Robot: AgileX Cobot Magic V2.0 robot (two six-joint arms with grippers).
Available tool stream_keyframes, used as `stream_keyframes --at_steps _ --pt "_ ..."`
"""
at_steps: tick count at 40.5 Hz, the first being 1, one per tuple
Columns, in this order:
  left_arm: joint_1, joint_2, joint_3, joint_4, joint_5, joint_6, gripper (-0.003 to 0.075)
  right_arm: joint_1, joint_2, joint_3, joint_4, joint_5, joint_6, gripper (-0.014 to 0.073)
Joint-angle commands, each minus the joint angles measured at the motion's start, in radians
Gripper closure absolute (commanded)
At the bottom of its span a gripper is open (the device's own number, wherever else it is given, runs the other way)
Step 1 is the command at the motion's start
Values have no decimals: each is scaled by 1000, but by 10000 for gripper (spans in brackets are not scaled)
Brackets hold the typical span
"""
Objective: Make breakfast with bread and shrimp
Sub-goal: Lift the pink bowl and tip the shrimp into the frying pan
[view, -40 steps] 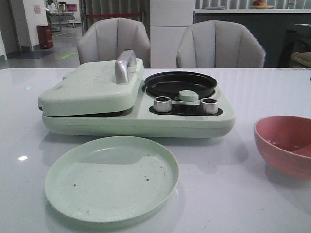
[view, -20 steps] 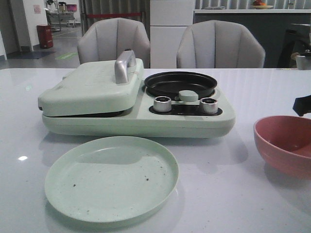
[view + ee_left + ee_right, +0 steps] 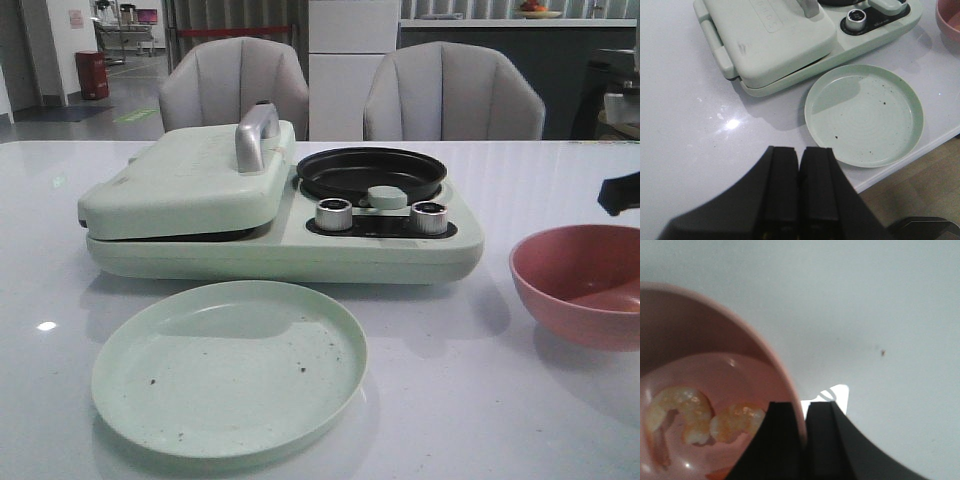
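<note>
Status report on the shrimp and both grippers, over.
Left gripper shut, empty, above table. Right gripper shut on pink bowl rim. Shrimp inside bowl. Bread not visible; green plate bare.

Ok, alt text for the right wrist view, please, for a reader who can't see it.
The right claw is clamped on the rim of a pink bowl, one finger inside and one outside. Shrimp, pale orange and curled, lie on the bowl's bottom. A white table fills the rest of the view.
</note>
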Motion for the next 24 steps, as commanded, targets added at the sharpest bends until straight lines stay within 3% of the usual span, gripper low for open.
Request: stream_keyframes --at_steps 1,11,24 --pt "-7 -4 -27 -7 -71 -8 622 31 -92 -81 -98 -21 -13 558" --pt "-7 -4 -27 -7 -71 -8 622 196 -131 -278 -391 -31 18 556" --pt "-7 -4 -27 -7 -71 -8 622 409 9 -570 -920 9 259 552"
